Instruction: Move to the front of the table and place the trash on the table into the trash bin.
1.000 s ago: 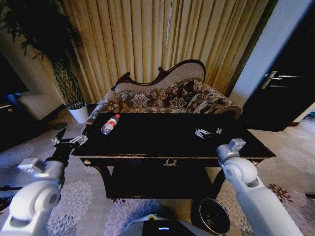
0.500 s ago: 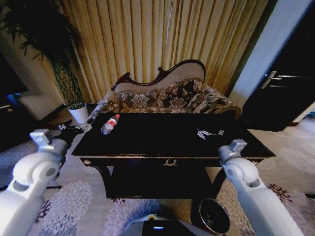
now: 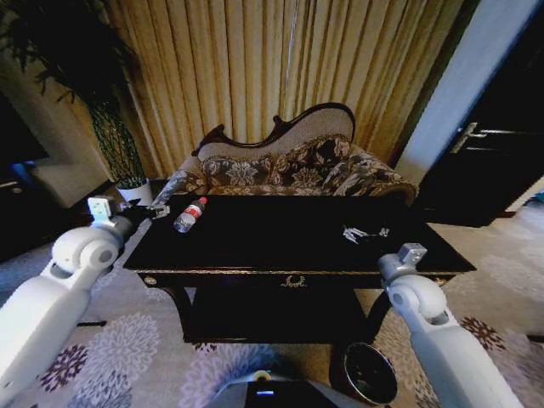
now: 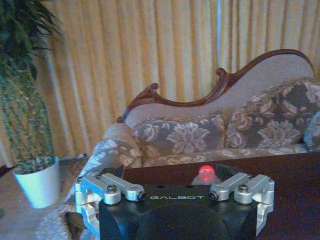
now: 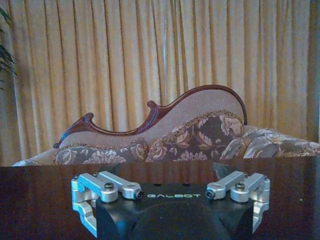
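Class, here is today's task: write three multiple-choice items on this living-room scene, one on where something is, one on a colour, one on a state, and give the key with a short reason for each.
1. Where is the trash bin?
A. On the table
B. On the carpet in front of the table, toward the robot's right
C. Beside the plant pot

2. What colour is the bottle's cap?
A. Red
B. Blue
C. Green

3. How does the bottle sit?
A. Upright
B. Lying on its side on the tabletop
C. Held in a gripper

Key:
1 B: the trash bin stands on the floor below the table's front edge, near the right arm.
2 A: the left wrist view shows a red cap on the bottle, straight ahead of the left gripper.
3 B: the bottle lies flat near the table's left end, untouched; the right gripper's fingers are toward the right end.
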